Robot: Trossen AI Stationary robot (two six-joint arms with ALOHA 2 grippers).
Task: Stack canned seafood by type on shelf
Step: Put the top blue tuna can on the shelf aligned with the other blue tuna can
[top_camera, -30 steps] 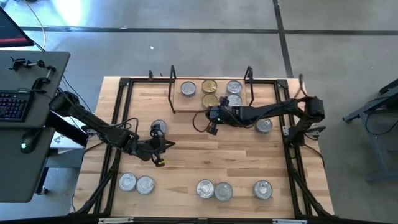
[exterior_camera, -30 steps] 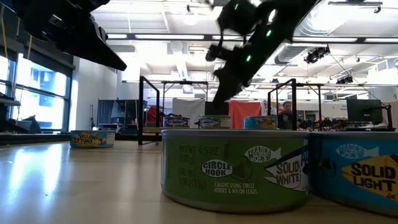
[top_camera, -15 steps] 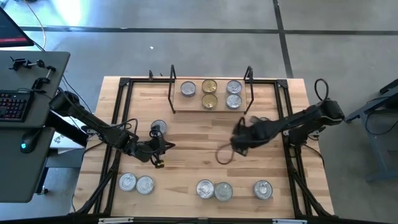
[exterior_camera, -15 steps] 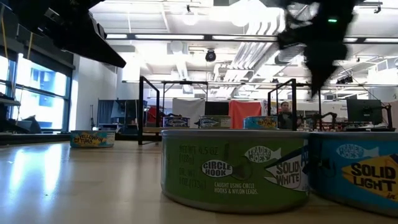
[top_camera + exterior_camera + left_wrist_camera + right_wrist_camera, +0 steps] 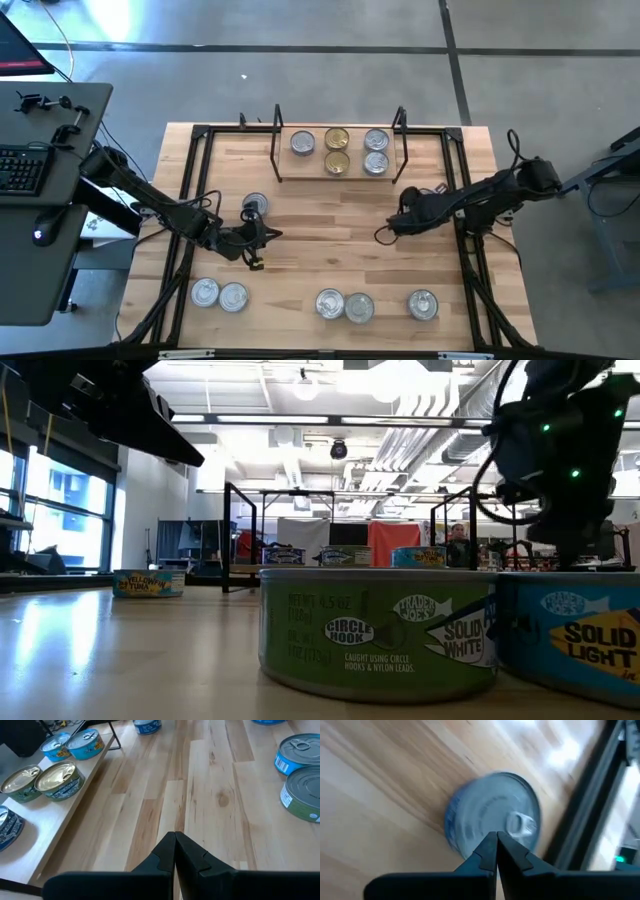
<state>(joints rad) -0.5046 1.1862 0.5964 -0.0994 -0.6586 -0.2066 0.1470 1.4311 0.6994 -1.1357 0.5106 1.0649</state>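
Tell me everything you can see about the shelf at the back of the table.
The shelf is a low, light-wood rectangular board raised above the tabletop at its far edge, with thin black wire uprights at both ends. Five tins rest on it: a silver-lidded tin toward the left, two gold-lidded tins in the middle, two silver-lidded tins at right. No gripper touches it.

The shelf (image 5: 310, 165) bears five tins (image 5: 337, 139); others dot the table (image 5: 330, 240).
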